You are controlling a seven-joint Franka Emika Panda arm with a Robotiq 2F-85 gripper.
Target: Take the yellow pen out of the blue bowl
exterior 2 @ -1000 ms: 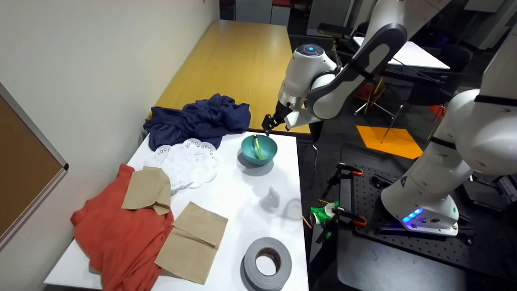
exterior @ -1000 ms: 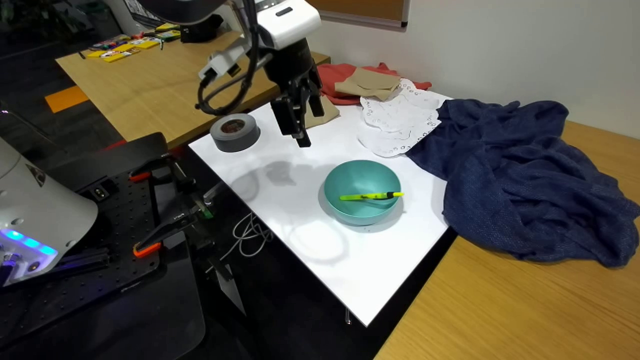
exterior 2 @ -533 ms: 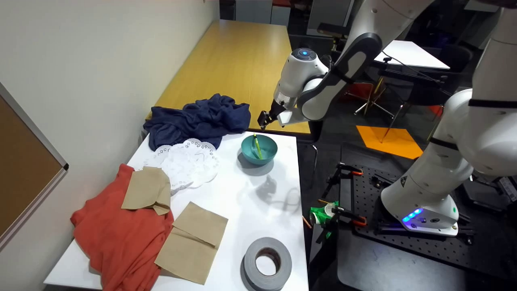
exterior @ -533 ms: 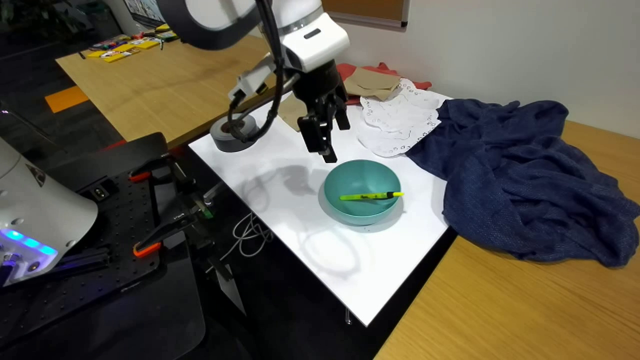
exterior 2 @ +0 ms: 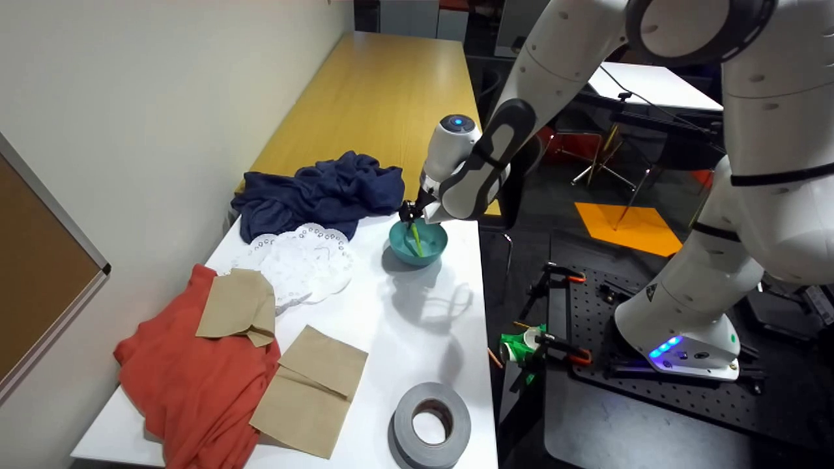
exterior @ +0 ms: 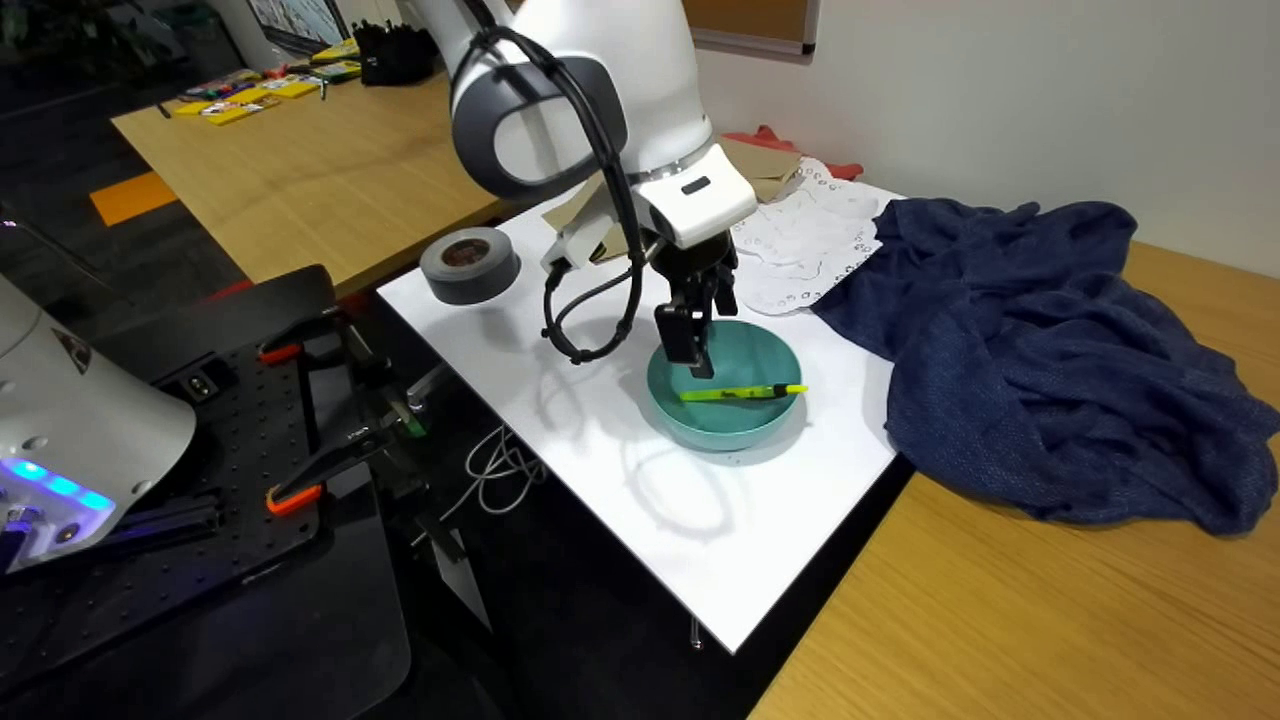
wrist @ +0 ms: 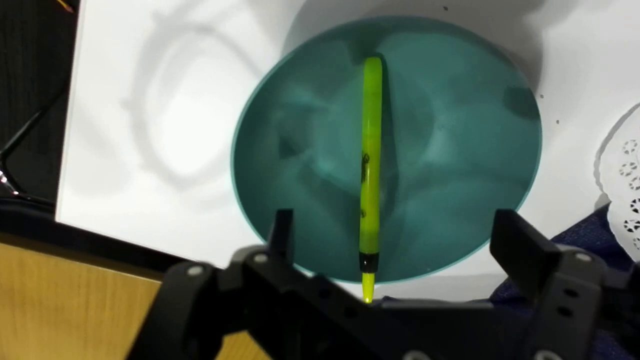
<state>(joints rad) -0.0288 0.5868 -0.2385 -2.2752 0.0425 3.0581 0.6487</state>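
Note:
The yellow pen [exterior: 748, 393] lies tilted in the blue bowl [exterior: 725, 428]. Its narrow tip, past a black band, sticks out over the rim. Pen [exterior 2: 417, 242] and bowl [exterior 2: 433, 251] also show in an exterior view. In the wrist view the pen [wrist: 371, 150] runs lengthwise across the bowl [wrist: 465, 140]. My gripper [wrist: 394, 217] is open and empty, with the pen seen between its fingers, nearer the left one. In an exterior view my gripper [exterior: 713, 345] is over the bowl's far-left part, not touching the pen; it also shows in an exterior view [exterior 2: 410, 212] by the bowl's far rim.
The bowl stands on a white table [exterior: 560, 330] near its edge. A dark blue cloth [exterior: 1040, 360], white doilies [exterior 2: 306, 267], brown paper [exterior 2: 313, 397], a red cloth [exterior 2: 195, 384] and a grey tape roll [exterior 2: 407, 430] lie around it.
My gripper has moved down and across the table to over the bowl, staying open. The pen and the bowl have not moved.

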